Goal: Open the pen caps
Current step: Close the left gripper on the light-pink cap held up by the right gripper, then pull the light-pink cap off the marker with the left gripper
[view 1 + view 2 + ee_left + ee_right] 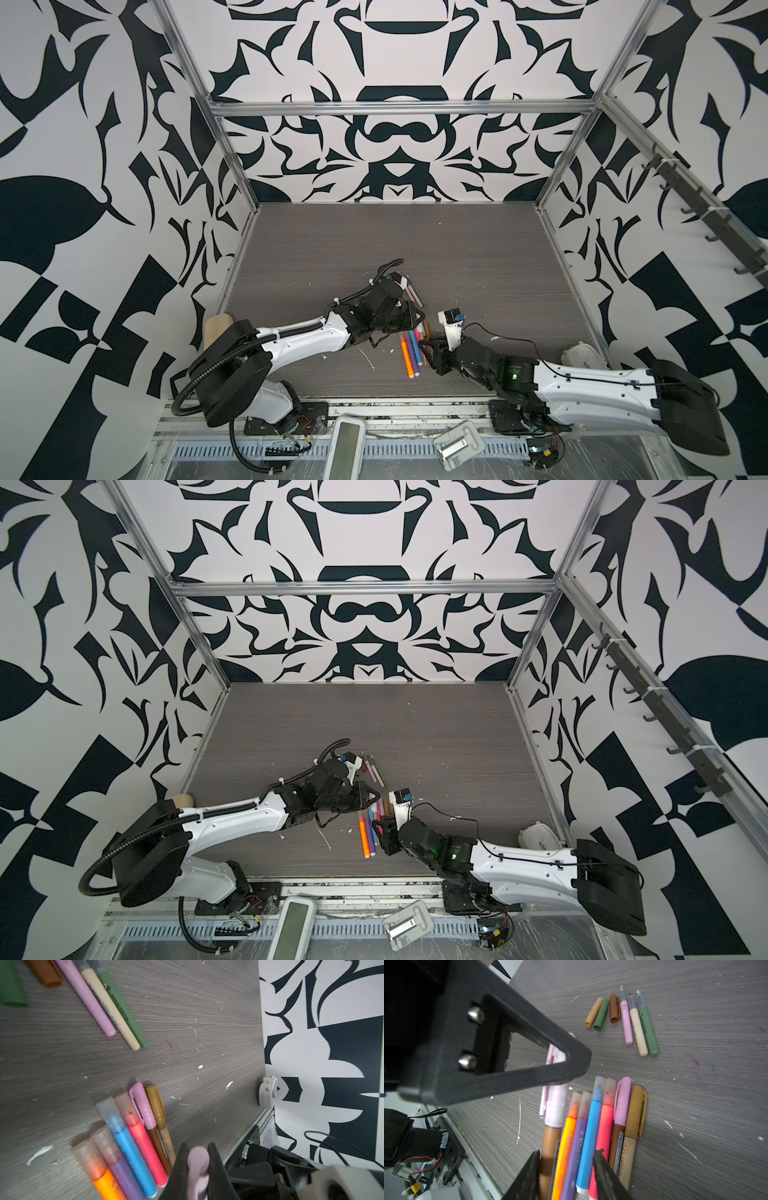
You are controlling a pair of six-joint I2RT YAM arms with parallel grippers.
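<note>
Stubby lilac plastic cap [198,1159], woodgrain table [187,1022]

A matt, scuffed grey wood-grain tabletop [187,1022], smooth plastic felt-tip pens [589,1136] in bright colours, their frosted translucent plastic caps [599,1086] and two glossy dome-headed metal screws [475,1014] are pictured.

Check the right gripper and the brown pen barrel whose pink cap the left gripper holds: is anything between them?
Nothing visible. The brown pen barrel, with its pink cap, sits between the open jaws of the right gripper, beside one of them. The orange pen, purple pen and blue pen show in that gap too.
</note>
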